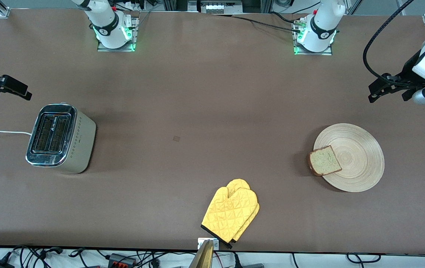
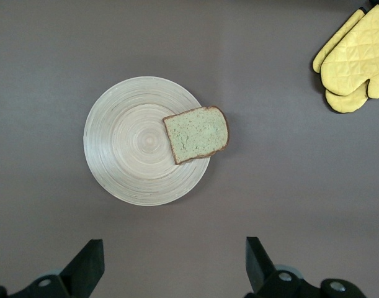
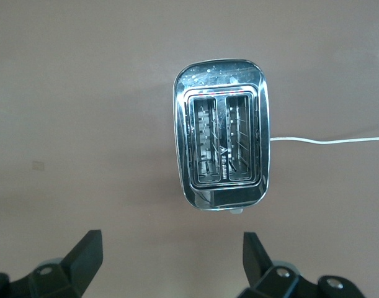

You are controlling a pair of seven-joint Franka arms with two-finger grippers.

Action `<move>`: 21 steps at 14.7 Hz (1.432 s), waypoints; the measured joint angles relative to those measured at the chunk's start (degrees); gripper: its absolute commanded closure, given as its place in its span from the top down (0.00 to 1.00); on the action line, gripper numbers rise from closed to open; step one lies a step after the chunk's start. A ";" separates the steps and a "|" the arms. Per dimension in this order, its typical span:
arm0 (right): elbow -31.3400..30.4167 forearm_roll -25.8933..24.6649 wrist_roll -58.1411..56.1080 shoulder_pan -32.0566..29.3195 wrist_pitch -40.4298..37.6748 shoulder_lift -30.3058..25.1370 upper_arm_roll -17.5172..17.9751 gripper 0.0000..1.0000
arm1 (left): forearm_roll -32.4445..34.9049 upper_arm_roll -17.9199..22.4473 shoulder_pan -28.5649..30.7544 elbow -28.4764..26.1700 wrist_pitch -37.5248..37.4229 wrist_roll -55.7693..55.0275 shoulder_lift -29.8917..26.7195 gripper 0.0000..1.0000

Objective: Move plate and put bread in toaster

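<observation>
The left gripper (image 1: 389, 89) has its jaws wide apart and holds nothing; it hangs over bare surface (image 1: 205, 93) near the plate (image 1: 357, 163), at the left arm's end; the right gripper (image 1: 9, 89) also has its jaws apart and empty, up by the toaster (image 1: 61, 139) at the right arm's end. The bread (image 1: 324, 160) lies on the plate's edge and sticks out past the rim, toward the toaster's end; if the plate gets pushed or tipped, the slice could slide off. The slice looks thin and soft, so a hard squeeze could tear it. The toaster slots are narrow; a crooked slice could catch on the chrome top. Two yellow oven mitts (image 1: 233, 214) lie nearer the front camera, well apart from both.
</observation>
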 measured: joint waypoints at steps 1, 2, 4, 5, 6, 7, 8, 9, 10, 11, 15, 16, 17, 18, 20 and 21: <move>0.00 0.02 0.00 0.00 -0.01 -0.01 0.00 1.00 | 0.00 -0.05 -0.02 0.01 -0.04 -0.02 0.00 1.00; 0.01 0.04 0.00 0.01 -0.01 -0.01 0.01 1.00 | 0.00 -0.03 -0.01 0.01 -0.07 -0.05 0.00 1.00; 0.01 0.04 -0.01 0.03 -0.01 -0.01 0.03 1.00 | 0.00 0.00 0.00 0.01 -0.13 -0.10 0.01 1.00; 0.01 0.04 -0.01 0.03 -0.01 -0.01 0.03 1.00 | 0.00 0.00 0.00 0.01 -0.13 -0.11 0.01 1.00; 0.01 0.04 -0.01 0.03 -0.02 -0.01 0.03 1.00 | 0.00 0.00 0.00 0.01 -0.14 -0.13 0.01 1.00; 0.01 0.04 -0.01 0.03 -0.02 -0.01 0.03 1.00 | 0.00 0.01 0.00 0.01 -0.15 -0.13 0.01 1.00; 0.01 0.04 -0.02 0.03 -0.02 -0.01 0.03 1.00 | 0.00 0.01 0.00 0.01 -0.20 -0.13 0.02 1.00; 0.01 0.04 -0.02 0.03 -0.02 -0.01 0.03 1.00 | 0.00 0.01 0.00 0.01 -0.38 -0.14 0.06 1.00; 0.01 0.04 -0.02 0.03 -0.03 -0.01 0.03 1.00 | 0.00 0.01 0.00 0.02 -1.12 -0.14 0.14 1.00; 0.01 0.04 -0.02 0.03 -0.03 -0.01 0.03 1.00 | 0.00 0.01 0.00 0.03 -2.43 -0.14 0.32 1.00; 0.10 0.04 -0.04 0.03 -0.04 -0.02 0.03 1.00 | -0.14 0.09 0.05 0.15 -9.85 -0.17 2.11 1.00; 0.14 0.04 -0.05 0.03 -0.04 -0.02 0.03 1.00 | -0.19 0.18 0.20 0.44 -11.91 -0.17 2.50 1.00; 0.18 0.04 -0.05 0.03 -0.06 -0.02 0.03 1.00 | -0.21 0.27 0.52 0.83 -13.61 -0.17 2.90 1.00; 0.20 0.04 -0.05 0.03 -0.08 -0.02 0.03 1.00 | -0.22 0.42 0.90 1.12 -14.48 -0.17 3.46 1.00; 0.21 0.04 -0.05 0.03 -0.12 -0.03 0.03 1.00 | -0.25 0.57 2.63 1.35 -14.84 -0.10 5.32 1.00; 0.21 0.04 -0.05 0.03 -0.15 -0.02 0.03 1.00 | -0.28 0.59 4.17 1.90 -14.79 0.53 6.81 1.00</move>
